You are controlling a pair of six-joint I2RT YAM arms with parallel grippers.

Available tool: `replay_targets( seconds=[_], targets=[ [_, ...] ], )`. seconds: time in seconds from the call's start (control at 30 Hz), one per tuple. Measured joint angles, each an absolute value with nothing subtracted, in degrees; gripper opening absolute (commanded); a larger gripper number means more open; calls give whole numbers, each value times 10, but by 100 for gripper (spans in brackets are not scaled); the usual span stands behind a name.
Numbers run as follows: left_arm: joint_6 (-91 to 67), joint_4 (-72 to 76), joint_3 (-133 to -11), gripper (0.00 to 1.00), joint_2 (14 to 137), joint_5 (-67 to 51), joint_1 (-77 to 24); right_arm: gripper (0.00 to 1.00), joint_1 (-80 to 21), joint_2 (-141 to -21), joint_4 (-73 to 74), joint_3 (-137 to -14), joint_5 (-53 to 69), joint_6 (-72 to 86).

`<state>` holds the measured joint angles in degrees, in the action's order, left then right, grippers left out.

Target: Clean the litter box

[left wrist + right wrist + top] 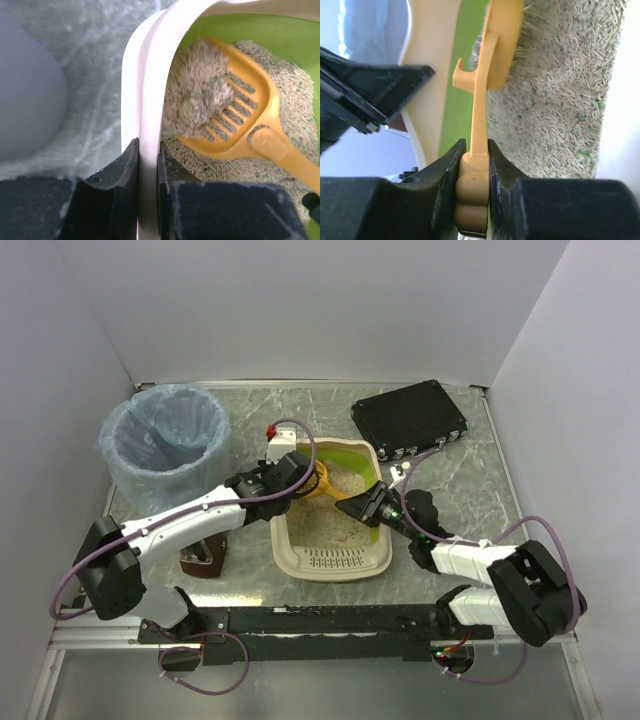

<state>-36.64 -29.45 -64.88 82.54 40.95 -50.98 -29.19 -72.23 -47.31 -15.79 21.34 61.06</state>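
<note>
**Two grippers clamped, one on the tray rim, one on the scoop**

Nearest the arm bases, a small brown object stands on the marbled table just left of the litter box; it is too small to name, perhaps a holder of some kind. The litter box sits mid-table with its slotted grille end toward the arms and its lime-green wall at the far end, sandy granules spread across the floor.

The left gripper pinches the box's left rim, one finger outside the wall and one inside. From the right, the right gripper is clenched on the handle of a yellow litter scoop. The scoop's slotted head lies close against the left wall near the far end and carries a grey clump of litter.

Farther back, a round bin with a blue bag stands at the far left. A black case lies at the far right. The bin is a short way from the box, the case close by its far right corner.
</note>
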Motion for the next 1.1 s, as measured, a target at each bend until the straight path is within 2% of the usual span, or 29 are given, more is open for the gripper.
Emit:
replay_targets(
  seconds=[0.7, 0.83, 1.1],
  targets=[
    [-475, -208, -571, 1, 804, 285, -507, 0, -191, -475, -267, -127, 283, 615],
    [-469, -173, -542, 1, 785, 271, -506, 0, -191, -484, -265, -126, 288, 615],
    [-422, -142, -518, 1, 775, 293, -497, 0, -196, -601, -334, -143, 302, 608]
  ],
)
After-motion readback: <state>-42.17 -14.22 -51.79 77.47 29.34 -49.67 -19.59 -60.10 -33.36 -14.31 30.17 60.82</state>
